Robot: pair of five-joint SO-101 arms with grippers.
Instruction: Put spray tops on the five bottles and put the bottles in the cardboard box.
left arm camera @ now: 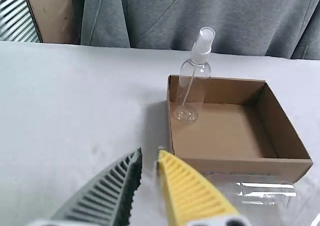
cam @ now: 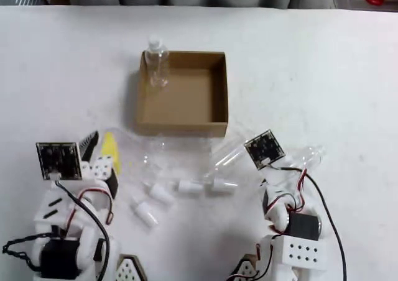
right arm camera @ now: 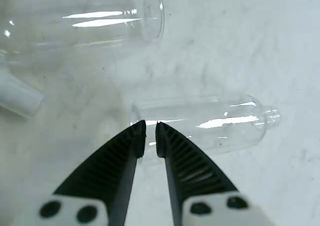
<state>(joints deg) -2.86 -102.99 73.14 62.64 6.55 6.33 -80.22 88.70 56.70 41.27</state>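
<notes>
Left wrist view has the left gripper (left arm camera: 150,158), one ribbed grey finger and one ribbed yellow one. Its tips are drawn almost together with nothing between them. It hangs over the white table (left arm camera: 75,101), short of the near left corner of the open brown cardboard box (left arm camera: 280,121). Just past the yellow finger, a clear plastic bottle without a top (left arm camera: 260,193) lies on its side along the box's near wall. Inside the box, in its far left corner, a clear plastic bottle fitted with a white spray top (left arm camera: 192,86) stands upright.

In the right wrist view the right gripper (right arm camera: 148,131), with two ribbed black fingers, is likewise closed to a narrow slit and grips nothing. Its tips hang over the base end of a second topless clear bottle (right arm camera: 210,123), which lies on its side on the table. A third topless clear bottle (right arm camera: 100,16) lies near it, with one of the loose white spray tops (right arm camera: 15,93) beside that.

From the high view, both arms sit at the table's near edge, the left arm toward the left corner. The box (cam: 180,129) rests near the table's middle. Four loose white spray tops (cam: 189,186) lie scattered between the arms, on the near side of the box.
</notes>
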